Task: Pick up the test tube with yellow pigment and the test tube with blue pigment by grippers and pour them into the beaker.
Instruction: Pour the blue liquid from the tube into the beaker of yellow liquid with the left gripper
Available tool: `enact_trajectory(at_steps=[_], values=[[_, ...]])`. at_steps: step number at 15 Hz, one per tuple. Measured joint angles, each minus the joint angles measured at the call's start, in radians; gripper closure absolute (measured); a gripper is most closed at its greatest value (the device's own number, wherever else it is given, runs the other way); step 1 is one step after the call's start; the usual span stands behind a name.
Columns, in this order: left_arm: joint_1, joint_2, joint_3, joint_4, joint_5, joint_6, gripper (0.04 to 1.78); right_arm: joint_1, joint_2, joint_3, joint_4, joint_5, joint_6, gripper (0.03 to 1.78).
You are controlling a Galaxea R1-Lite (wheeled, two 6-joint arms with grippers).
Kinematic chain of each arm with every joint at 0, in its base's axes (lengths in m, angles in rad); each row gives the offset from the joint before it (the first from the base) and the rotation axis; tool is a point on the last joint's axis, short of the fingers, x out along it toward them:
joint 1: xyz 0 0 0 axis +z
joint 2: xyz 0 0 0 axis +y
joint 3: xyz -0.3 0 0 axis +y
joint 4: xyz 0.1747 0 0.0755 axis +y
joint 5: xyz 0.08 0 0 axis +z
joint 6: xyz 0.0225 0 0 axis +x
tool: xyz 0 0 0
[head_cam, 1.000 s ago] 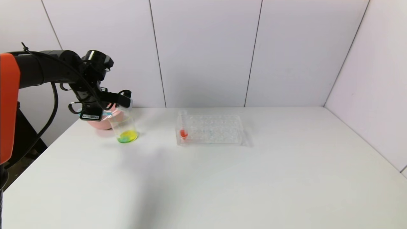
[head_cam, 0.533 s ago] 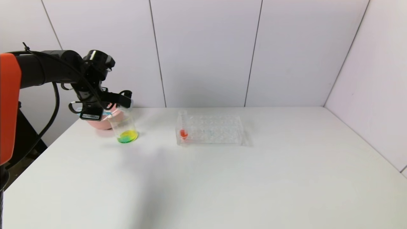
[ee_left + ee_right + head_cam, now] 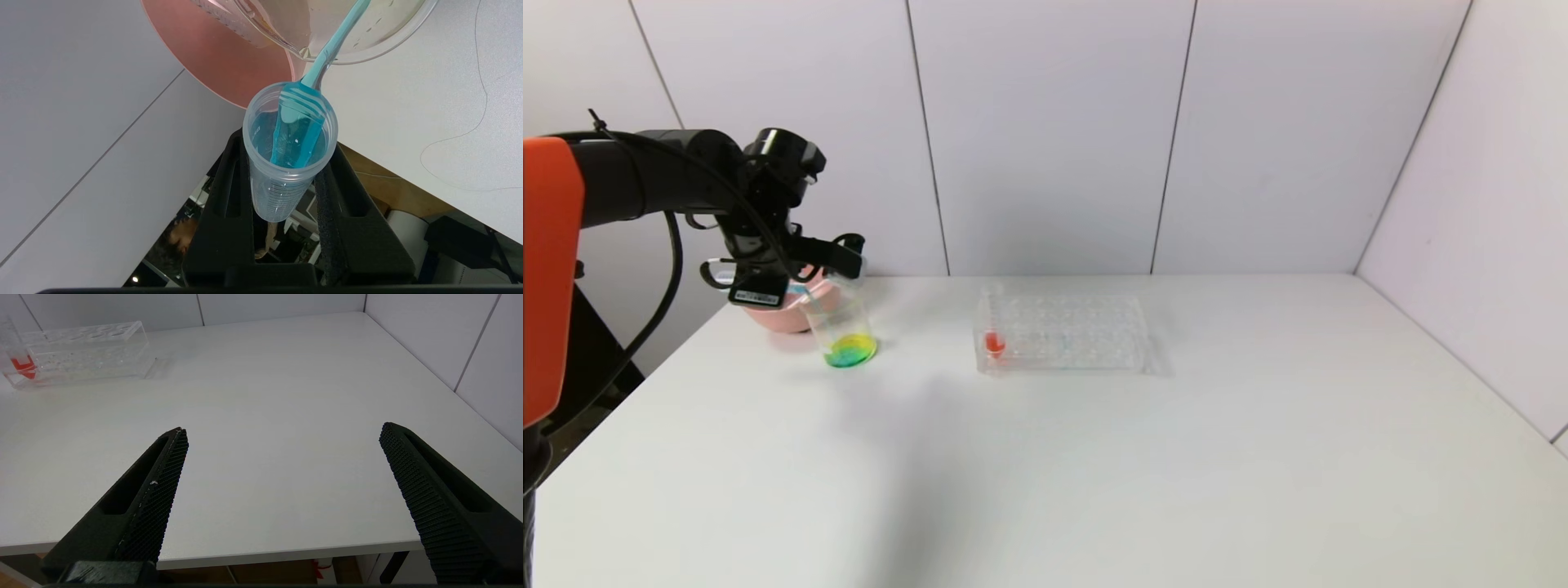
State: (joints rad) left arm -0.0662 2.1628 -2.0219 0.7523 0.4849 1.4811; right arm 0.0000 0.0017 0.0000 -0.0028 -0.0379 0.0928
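A: Nearest first. What's the right gripper (image 3: pixel 282 437) doing?

B: Held up above the near edge of the table (image 3: pixel 1094 474), not in the head view. Its wrist view shows both fingers (image 3: pixel 159 486) spread wide apart with nothing between them, only bare table surface ahead.

A: Mid-table?

B: Clear tube rack (image 3: pixel 1062 333) sits right of the beaker, well apart from it. One tube with red-orange liquid (image 3: pixel 993 341) stands in the rack's left end. I can't make out any other tube in it.

A: Beaker?

B: The beaker (image 3: pixel 841 327) stands on the table at far left, just in front of the pink bowl (image 3: pixel 768 314). Bottom holds a yellow pool with green and blue at its left edge.

A: Left gripper?

B: The left gripper (image 3: pixel 286 163) is up over the beaker's rim, clamped on the test tube with blue pigment (image 3: pixel 288 151). Fingers (image 3: pixel 347 204) press the tube from both sides. The tube is tipped, mouth toward the beaker, and a thin blue stream runs from its lip into the beaker's opening, seen in the left wrist view. Blue liquid is pooled at the tube's mouth.

A: Yellow tube?

B: Can't locate the test tube with yellow pigment in any view. Only yellow visible is the liquid in the beaker.

A: Behind all that?

B: Pink bowl, then the white panel wall (image 3: pixel 1054 131).
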Motion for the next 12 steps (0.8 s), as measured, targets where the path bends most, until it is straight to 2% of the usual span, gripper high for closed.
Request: enact_trajectory(at_steps=[12], values=[[-0.037, -0.002, 0.0, -0.021, 0.13, 0.052, 1.37, 0.0, 0.0, 0.0, 0.0, 0.0, 0.0, 0.1]])
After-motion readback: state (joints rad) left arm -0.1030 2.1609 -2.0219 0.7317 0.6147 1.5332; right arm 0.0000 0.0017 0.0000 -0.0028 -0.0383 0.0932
